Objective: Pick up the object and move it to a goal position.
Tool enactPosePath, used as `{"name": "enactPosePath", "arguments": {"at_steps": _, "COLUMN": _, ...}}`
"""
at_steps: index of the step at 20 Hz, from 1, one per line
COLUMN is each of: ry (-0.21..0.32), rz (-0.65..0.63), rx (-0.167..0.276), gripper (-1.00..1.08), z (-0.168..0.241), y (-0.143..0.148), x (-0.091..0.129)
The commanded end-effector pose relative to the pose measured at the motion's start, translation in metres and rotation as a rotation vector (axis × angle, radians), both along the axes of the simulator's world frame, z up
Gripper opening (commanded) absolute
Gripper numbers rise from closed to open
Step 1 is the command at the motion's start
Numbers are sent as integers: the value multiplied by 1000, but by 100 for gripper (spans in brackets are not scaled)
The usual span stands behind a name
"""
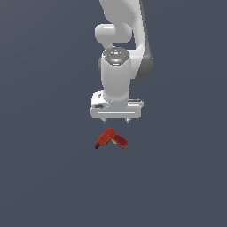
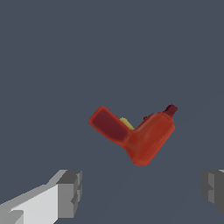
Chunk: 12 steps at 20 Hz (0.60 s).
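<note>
Red L-shaped toy power drill with dark tip lies on the flat grey floor, directly below the white two-finger gripper. Fingers spread wide, holding nothing. In the wrist view the drill's body runs oblique to the finger line; likely needs rotation before descent.

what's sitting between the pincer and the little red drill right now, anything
Nothing visible. The pincer is above the red drill with its fingers spread, and the space between them is empty in both views. In the wrist view the drill lies in the open, apart from the fingers.
</note>
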State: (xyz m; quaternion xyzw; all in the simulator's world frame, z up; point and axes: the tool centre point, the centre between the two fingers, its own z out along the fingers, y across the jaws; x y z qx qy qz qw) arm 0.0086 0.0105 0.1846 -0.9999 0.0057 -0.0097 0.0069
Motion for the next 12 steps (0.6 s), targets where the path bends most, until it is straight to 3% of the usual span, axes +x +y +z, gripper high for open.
{"name": "enactPosePath", "arguments": {"at_steps": 1, "ry": 2, "rz": 20, "rx": 2, "gripper": 108, "z": -3, "y": 1, "x": 1}}
{"name": "enactPosePath", "arguments": {"at_steps": 12, "ry": 10, "rz": 210, "rx": 25, "gripper": 108, "z": -30, "y": 8, "x": 11}}
